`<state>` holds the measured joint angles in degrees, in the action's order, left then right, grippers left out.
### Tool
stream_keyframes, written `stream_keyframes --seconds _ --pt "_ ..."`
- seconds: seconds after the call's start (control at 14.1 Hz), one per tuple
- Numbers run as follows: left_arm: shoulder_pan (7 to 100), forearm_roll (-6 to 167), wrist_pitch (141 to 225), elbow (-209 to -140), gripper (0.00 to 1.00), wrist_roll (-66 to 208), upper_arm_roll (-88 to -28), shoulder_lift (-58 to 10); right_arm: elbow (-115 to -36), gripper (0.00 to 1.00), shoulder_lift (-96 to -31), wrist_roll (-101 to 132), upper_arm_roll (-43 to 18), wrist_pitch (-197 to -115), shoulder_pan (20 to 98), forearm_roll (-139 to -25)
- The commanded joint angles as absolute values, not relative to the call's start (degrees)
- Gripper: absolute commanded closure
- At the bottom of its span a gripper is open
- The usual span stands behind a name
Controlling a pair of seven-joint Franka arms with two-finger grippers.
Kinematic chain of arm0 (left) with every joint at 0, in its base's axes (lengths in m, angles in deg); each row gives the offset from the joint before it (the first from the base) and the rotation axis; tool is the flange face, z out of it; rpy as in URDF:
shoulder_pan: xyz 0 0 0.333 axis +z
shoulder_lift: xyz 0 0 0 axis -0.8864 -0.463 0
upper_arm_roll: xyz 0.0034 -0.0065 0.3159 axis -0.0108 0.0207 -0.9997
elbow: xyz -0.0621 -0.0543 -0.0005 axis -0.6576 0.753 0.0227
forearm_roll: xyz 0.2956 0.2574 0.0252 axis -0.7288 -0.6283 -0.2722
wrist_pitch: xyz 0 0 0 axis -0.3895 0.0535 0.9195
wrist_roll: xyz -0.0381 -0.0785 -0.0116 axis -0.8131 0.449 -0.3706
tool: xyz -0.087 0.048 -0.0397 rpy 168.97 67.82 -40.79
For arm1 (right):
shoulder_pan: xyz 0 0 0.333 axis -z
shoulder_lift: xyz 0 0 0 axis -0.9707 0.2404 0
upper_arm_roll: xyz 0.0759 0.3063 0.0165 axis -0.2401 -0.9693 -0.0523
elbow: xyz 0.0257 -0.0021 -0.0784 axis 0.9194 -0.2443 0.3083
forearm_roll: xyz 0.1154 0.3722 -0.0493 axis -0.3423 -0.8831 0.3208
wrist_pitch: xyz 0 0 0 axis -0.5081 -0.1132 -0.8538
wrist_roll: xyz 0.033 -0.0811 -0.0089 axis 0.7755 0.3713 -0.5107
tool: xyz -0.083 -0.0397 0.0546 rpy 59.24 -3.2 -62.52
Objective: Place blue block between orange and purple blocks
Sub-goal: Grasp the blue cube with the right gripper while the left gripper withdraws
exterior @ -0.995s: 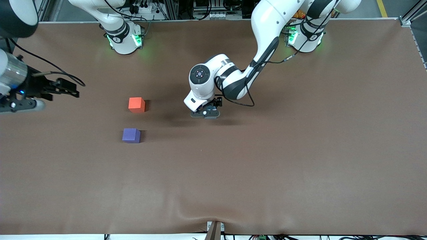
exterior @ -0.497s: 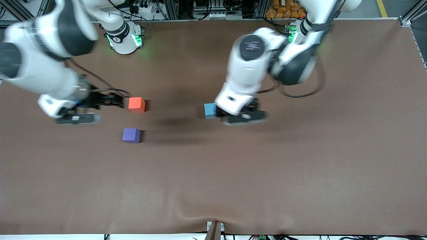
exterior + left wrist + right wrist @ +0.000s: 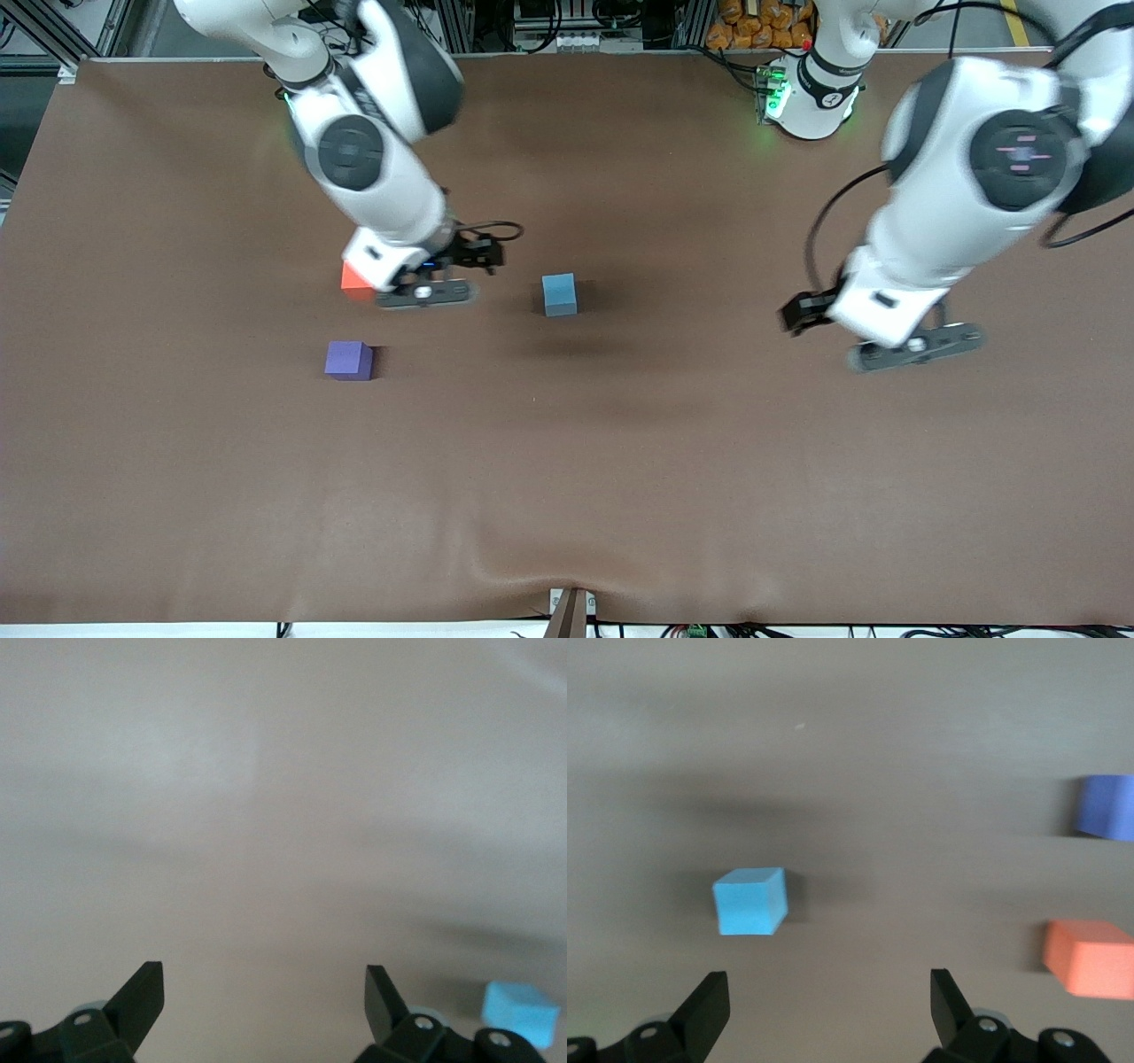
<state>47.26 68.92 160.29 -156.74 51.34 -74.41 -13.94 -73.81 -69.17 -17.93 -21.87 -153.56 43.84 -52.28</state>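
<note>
Both grippers' jaws stood wide open and empty. Nearest the front camera, the purple block [image 3: 348, 361] sat on the brown table [image 3: 567, 496]. Farther off lay the blue block [image 3: 559, 294], a small sky-blue matte cube, resting alone near mid-table, well apart from its neighbours. The orange block [image 3: 353, 278] lay farther than the purple one, partly hidden beneath the right gripper [image 3: 427, 293]. The left gripper [image 3: 915, 346] hovered over bare cloth toward its arm's end.
</note>
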Motion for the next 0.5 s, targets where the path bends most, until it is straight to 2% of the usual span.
stream_keyframes --seconds 0.0,0.21,0.43 --pt "50.2 68.4 160.4 -169.8 0.0 57.0 -73.9 -3.7 -72.9 0.0 -62.7 -20.7 -21.1 -160.3 38.9 -52.2" --pt "54.1 68.5 160.0 -173.7 0.0 65.9 -74.0 2.3 -72.9 0.0 -56.3 -26.4 -20.9 -168.7 34.4 -51.3" --pt "56.9 68.5 156.6 -173.4 0.0 75.6 -73.5 4.1 -72.7 0.0 -53.1 -29.0 -20.7 -169.7 31.7 -48.0"
